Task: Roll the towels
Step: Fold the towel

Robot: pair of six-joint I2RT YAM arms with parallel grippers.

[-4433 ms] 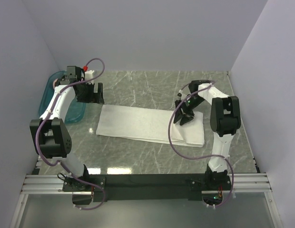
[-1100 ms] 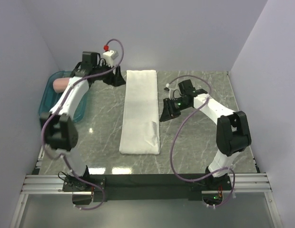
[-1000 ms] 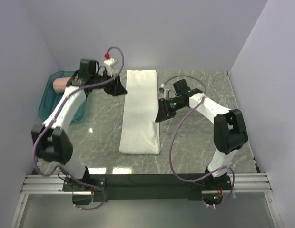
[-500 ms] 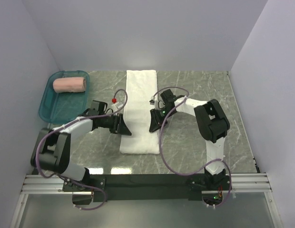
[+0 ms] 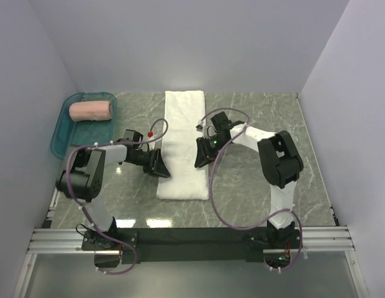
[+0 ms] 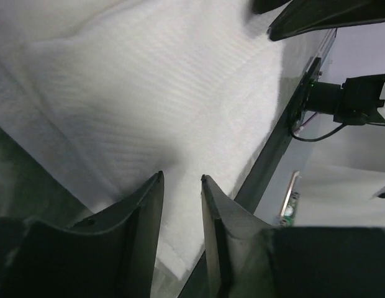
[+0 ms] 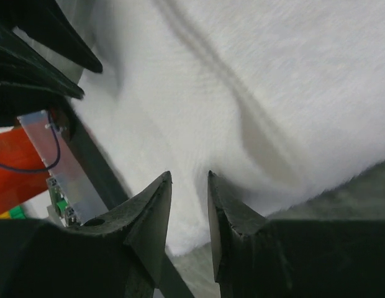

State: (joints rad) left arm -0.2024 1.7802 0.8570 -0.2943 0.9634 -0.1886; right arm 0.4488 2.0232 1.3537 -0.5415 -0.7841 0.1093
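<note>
Grey-green marbled table (image 5: 273,105) with pale veins, glossy enough to throw a few bright reflections near the front. Closed in by plain lavender-white walls: back wall (image 5: 192,43), left wall (image 5: 25,93), right wall (image 5: 357,124). Along the near edge, a black bar (image 5: 192,236) on aluminium rails, carrying both arm bases. At far left, against the left wall, a teal tray (image 5: 58,141), with the pink towel (image 5: 90,110) rolled up and lying across its far end. Down the middle of the table, the white towel (image 5: 183,124), folded into a long narrow strip running from the far edge towards the front, flat and unrolled. Left gripper (image 5: 160,169) low at the strip's left edge, towards its near end; right gripper (image 5: 200,158) low at the right edge, opposite and slightly farther back. In the left wrist view, left gripper (image 6: 180,177) over white cloth (image 6: 149,93), jaws drawn close with only a narrow slit between. Same in the right wrist view: right gripper (image 7: 189,174) at the cloth (image 7: 292,81), jaws nearly together. Cannot tell whether either pair pinches the fabric.
</note>
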